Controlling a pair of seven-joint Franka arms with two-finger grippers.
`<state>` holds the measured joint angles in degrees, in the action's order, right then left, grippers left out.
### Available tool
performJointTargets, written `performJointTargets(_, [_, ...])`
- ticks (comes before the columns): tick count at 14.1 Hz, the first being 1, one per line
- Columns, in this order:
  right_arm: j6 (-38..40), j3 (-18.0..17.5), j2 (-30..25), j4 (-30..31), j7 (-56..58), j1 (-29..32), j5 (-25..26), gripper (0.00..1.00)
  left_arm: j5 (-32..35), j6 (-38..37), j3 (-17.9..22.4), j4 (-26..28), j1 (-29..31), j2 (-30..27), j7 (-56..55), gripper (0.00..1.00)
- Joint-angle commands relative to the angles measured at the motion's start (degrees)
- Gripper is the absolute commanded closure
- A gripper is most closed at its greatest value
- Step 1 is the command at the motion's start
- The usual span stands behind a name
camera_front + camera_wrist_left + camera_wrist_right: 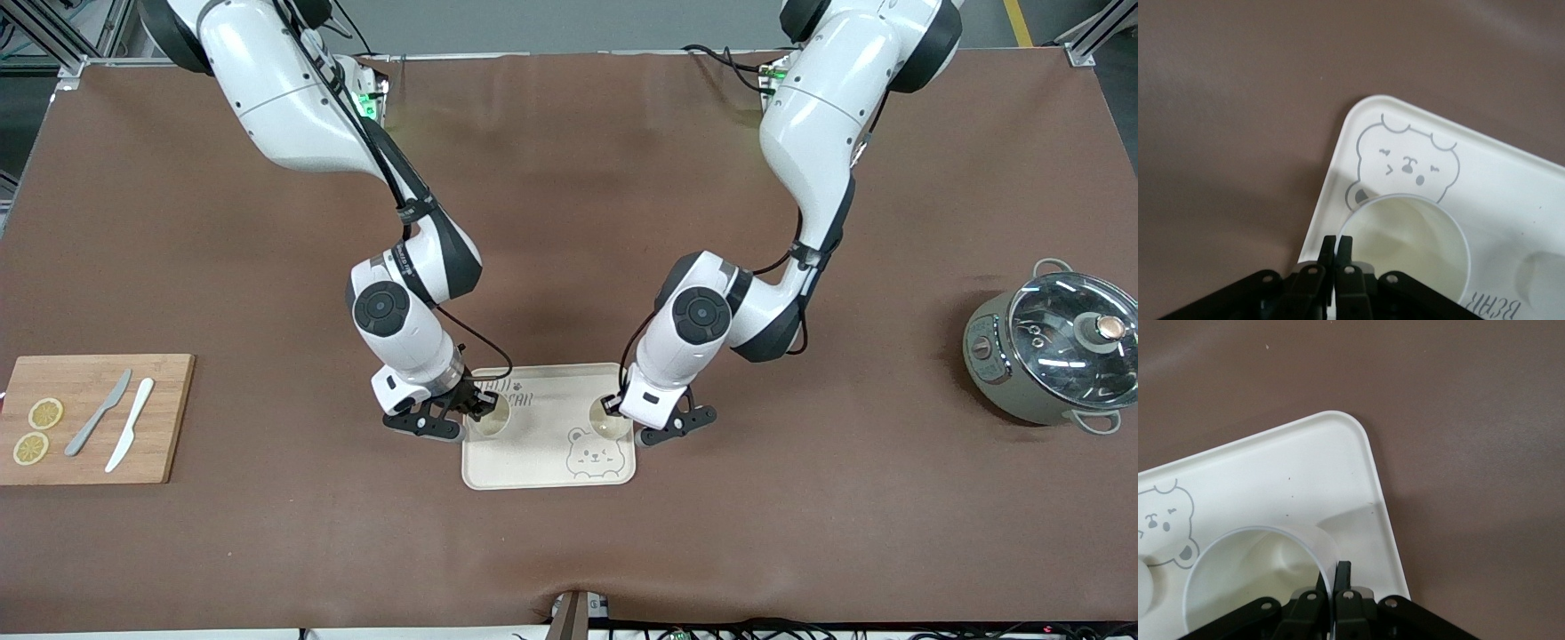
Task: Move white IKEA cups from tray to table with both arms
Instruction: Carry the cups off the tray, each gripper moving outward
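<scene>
A cream bear-printed tray [542, 449] lies at the middle of the table. Two white IKEA cups stand upright in it. My right gripper [477, 406] is shut on the rim of the cup [492, 423] at the tray's side toward the right arm's end. In the right wrist view the fingers [1343, 572] pinch that cup's wall [1251, 580] near a tray corner [1338, 433]. My left gripper [612, 406] is shut on the rim of the other cup [608, 428]. In the left wrist view the fingers [1329, 248] pinch that cup [1405, 247] beside the printed bear [1405, 160].
A wooden cutting board [164, 418] with two lemon slices [44, 413], a grey knife [98, 413] and a white knife [131, 436] lies toward the right arm's end. A grey pot with a glass lid [1062, 342] stands toward the left arm's end.
</scene>
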<state>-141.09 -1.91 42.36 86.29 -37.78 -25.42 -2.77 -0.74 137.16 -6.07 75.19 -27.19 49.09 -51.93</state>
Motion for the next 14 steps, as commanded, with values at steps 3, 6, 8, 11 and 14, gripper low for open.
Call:
performJointTargets(3, [17.1, -0.5, -3.2, -7.3, 3.1, 4.6, -0.8, 1.0, 1.0, -6.7, 1.6, 0.3, 0.6, -5.2, -1.8, 1.0])
performJointTargets(6, [22.5, -0.5, -6.2, -7.3, 16.4, 10.5, -1.4, 1.0, 0.9, -9.4, 1.8, 0.3, 2.1, -7.2, -1.6, 1.0])
performJointTargets(8, [24.6, -0.5, -7.3, -7.3, 24.9, 14.5, -2.2, 1.0, 0.9, -10.8, 1.8, 0.4, 3.5, -9.1, -1.5, 1.0])
performJointTargets(11, [25.2, -0.5, -7.2, -7.4, 38.3, 21.3, -2.2, 1.0, 1.1, -13.3, 1.8, 0.7, 6.6, -10.1, -1.1, 1.0])
performJointTargets(14, [25.2, -0.5, -6.7, -7.4, 46.7, 25.5, -2.9, 1.0, 1.1, -16.8, 1.6, 0.8, 10.1, -10.3, 3.2, 1.0])
